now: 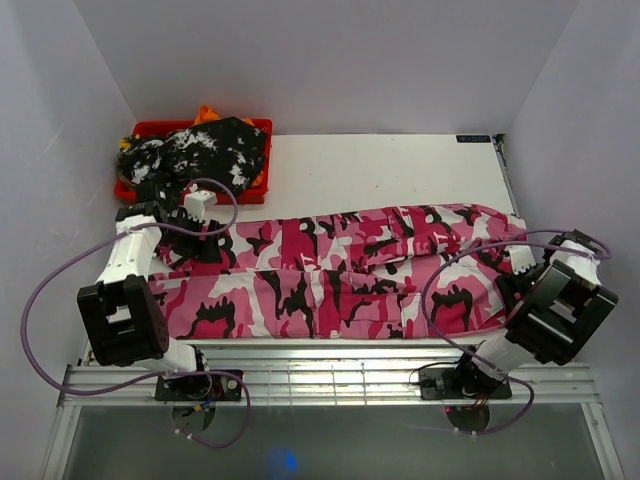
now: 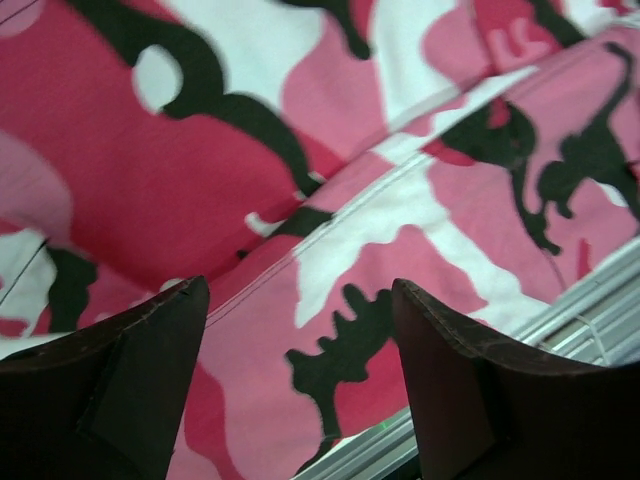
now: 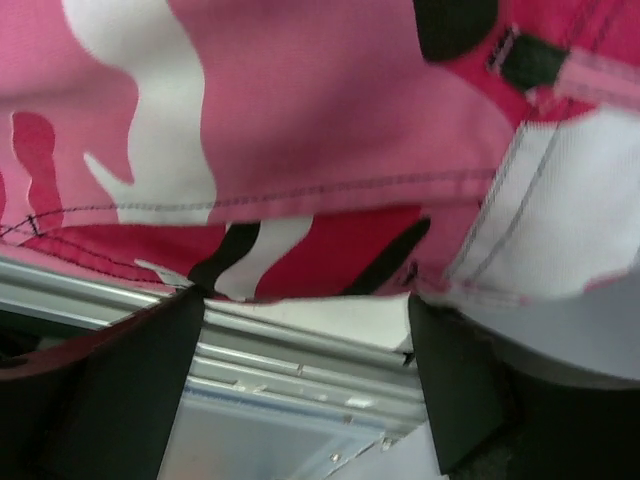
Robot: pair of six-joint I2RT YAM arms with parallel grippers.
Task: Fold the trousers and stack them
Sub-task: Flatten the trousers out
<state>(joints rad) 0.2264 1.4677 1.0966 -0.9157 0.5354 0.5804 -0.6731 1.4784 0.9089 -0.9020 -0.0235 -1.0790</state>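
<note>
Since the pink camouflage trousers (image 1: 330, 275) are made of soft woven cloth, they are judged to be light and limp. No shape will be kept once they are lifted, and any unsupported part can be expected to sag and drag. A hold is best taken at the firmer parts: the stitched waist area with its loop and pocket seams at the right end, and the leg ends at the left. The print is made up of hot pink, paler pink, white and black patches, crossed by straight lines of stitching. The trousers are laid out flat and lengthwise along the near part of the bench (image 1: 400, 165), one leg beside the other, with a few shallow creases. Their near edge is set close to the metal rail (image 1: 330, 350).

The left hand (image 2: 298, 290) is held just above the leg end with its fingers apart, and nothing is clamped. The right hand (image 3: 305, 300) is likewise spread, poised over the near hem at the waist end, and nothing is gripped. A black-and-white mottled garment (image 1: 205, 150) is heaped in a red bin (image 1: 150, 128) at the far left corner.
</note>
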